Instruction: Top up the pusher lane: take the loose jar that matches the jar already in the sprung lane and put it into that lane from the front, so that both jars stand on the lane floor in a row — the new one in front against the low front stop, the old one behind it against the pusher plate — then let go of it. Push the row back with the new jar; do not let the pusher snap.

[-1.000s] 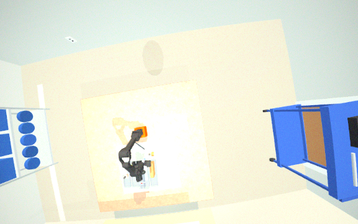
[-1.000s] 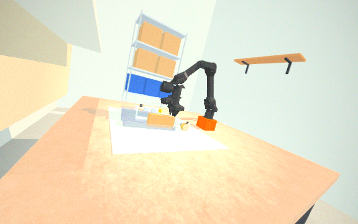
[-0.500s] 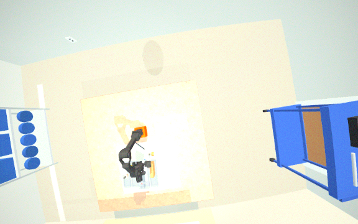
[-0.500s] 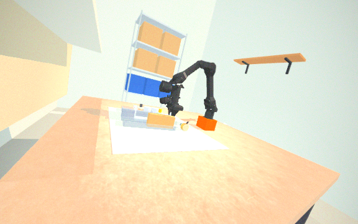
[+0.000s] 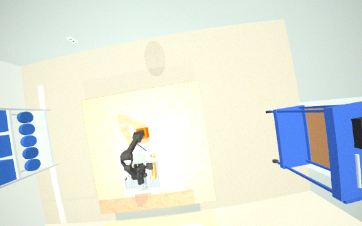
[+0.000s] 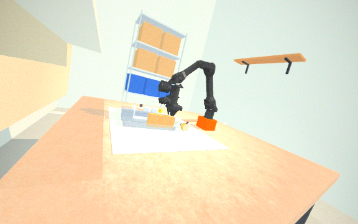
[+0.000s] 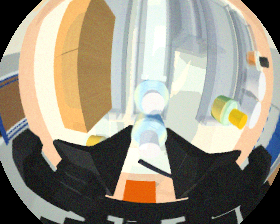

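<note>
A pale blue jar (image 7: 149,136) with a white lid sits clamped between the dark fingers of the end effector (image 7: 149,152), seen from the wrist camera at the bottom centre of the view. Just beyond it, farther along the same pale lane (image 7: 152,43), stands a second jar (image 7: 151,100) of the same pale blue with a white lid; the two look close together, but whether they touch cannot be told. The lane runs straight away from the camera between grey rails.

To the left of the lane stands a tan block (image 7: 87,56). To the right, well apart from the lane, a green jar with a yellow lid (image 7: 229,112) stands upright in another lane of the grey rack.

In the exterior view the end effector (image 6: 173,109) points down over the grey lane rack (image 6: 135,116), just behind the tan block (image 6: 161,119). The black arm (image 6: 208,81) arches up from an orange base (image 6: 206,123) at the right of the rack. A small yellow-lidded jar (image 6: 184,126) lies on the mat between block and base. All of this rests on the far part of an orange desk (image 6: 197,186).

Behind the desk is a metal shelving unit (image 6: 155,53) with cardboard boxes and blue bins, and a wooden wall shelf (image 6: 269,58) hangs at the right.
</note>
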`<action>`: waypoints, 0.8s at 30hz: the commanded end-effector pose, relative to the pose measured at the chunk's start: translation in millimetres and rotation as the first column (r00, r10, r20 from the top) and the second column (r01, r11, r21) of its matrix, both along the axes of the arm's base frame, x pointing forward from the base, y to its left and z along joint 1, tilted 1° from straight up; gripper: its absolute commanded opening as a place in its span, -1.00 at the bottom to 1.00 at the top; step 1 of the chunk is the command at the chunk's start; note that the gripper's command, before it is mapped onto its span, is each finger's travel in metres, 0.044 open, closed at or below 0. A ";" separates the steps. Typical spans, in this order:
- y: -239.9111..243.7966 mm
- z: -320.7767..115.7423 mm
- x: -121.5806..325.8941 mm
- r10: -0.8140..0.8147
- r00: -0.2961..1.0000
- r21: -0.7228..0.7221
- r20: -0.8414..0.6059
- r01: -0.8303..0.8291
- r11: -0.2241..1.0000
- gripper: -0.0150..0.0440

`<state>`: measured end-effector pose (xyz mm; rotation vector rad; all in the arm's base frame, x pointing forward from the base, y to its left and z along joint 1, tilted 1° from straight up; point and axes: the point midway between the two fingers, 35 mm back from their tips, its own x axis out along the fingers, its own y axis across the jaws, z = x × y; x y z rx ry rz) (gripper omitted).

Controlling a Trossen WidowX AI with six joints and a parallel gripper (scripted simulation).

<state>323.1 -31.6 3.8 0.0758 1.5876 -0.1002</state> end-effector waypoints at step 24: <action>-2.0 6.8 22.3 -0.001 0.999 -0.001 0.038 0.001 1.000 -0.49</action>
